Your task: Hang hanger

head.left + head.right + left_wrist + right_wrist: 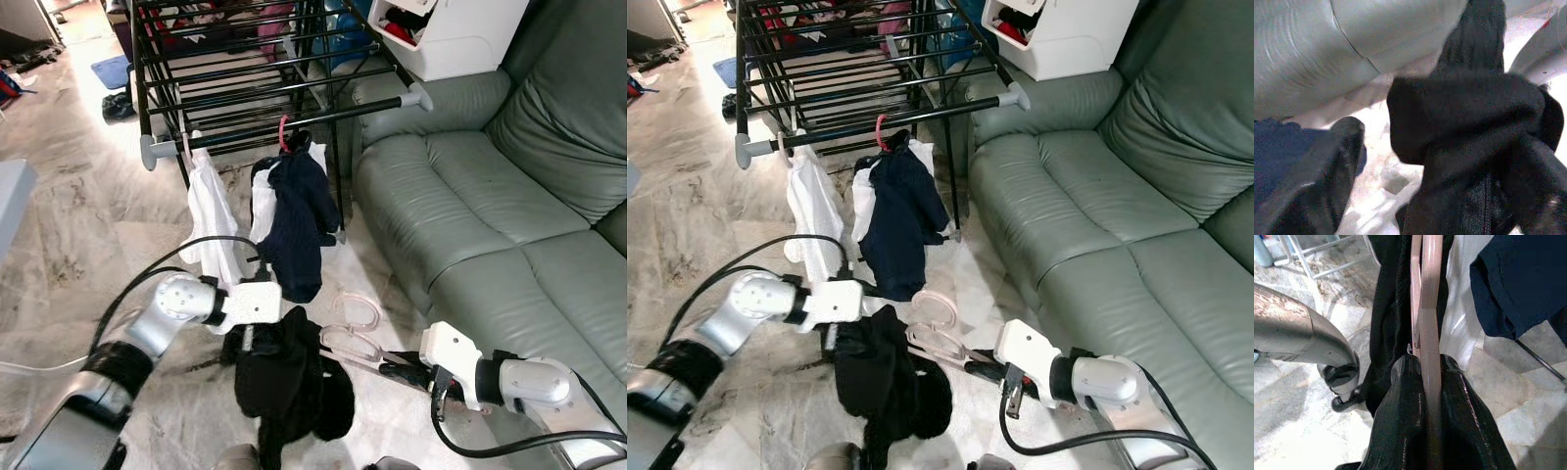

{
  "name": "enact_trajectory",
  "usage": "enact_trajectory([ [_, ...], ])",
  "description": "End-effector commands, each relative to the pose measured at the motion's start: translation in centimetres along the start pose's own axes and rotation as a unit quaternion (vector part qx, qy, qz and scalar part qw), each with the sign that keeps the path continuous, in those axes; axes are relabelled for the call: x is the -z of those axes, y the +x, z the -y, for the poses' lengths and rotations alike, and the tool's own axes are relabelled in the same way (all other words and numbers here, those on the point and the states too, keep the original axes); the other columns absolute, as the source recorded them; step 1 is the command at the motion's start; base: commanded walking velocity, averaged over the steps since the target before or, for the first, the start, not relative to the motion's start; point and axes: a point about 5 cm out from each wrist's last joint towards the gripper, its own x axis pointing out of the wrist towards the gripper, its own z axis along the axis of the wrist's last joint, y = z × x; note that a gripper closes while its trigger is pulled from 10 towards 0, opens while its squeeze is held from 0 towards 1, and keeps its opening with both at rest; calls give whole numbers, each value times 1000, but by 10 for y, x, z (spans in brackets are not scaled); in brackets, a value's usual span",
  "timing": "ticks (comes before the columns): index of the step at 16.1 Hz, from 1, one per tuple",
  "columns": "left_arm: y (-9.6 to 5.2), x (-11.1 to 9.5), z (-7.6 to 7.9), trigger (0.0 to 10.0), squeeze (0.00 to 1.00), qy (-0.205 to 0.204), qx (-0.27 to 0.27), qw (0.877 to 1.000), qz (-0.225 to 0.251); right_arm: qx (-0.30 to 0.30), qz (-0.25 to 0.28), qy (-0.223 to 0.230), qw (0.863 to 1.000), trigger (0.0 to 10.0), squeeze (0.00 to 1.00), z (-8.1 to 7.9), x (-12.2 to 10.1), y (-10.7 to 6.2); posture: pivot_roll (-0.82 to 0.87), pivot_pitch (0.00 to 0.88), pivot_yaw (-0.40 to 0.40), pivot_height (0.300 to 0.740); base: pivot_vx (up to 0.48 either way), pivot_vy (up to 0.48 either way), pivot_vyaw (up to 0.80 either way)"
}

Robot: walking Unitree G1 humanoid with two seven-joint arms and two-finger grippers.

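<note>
Marble floor [59, 225] beside a green sofa [509, 225]; right hand [1425, 396] pinches the pink hanger [1430, 308], left hand [245, 338] is open at the black garment [284, 382]

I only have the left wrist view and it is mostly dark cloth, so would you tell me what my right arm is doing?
Observer: The right pincer is shut on a pink hanger, gripping one of its flat bars.
Operator: Thank you. Is the black cloth I see on that hanger?
Observer: The black garment hangs from that hanger; the hanger's bars run up against it, but whether they are threaded inside it cannot be told.
Operator: Where would the hanger go?
Observer: A black drying rack stands ahead beside the green sofa, its front rail already holding a white shirt and a navy garment.
</note>
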Motion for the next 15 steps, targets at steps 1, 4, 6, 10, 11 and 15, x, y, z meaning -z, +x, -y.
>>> enact_trajectory([
  [1, 3, -2, -3, 0, 0, 2, 5, 1000, -8, 5, 13, -30, 999, 10000, 0, 3, -9, 1, -75, 0, 42, 740, 0, 0, 0],
  [4, 14, 0, -5, 0, 0, -6, 3, 1000, -26, 18, 19, -48, 998, 10000, 0, 6, -12, 2, -76, 0, 43, 740, 0, 0, 0],
  [6, 22, -3, -9, 0, 0, -23, -7, 999, -24, 26, 22, -56, 998, 10000, 0, 7, -13, 3, -76, 0, 43, 740, 0, 0, 0],
  [10, 32, -7, -9, 0, 0, -40, -5, 999, -17, 40, 22, -77, 996, 10000, 0, 9, -14, 4, -79, 0, 41, 740, 0, 0, 0],
  [11, 33, -7, -9, 0, 0, -42, -5, 999, -17, 40, 21, -77, 996, 10000, 0, 9, -14, 4, -79, 0, 41, 740, 0, 0, 0],
  [15, 34, -6, -11, 0, 0, -55, -6, 998, -15, 42, 18, -83, 996, 10000, 0, 10, -12, 4, -78, 0, 41, 740, 0, 0, 0],
])
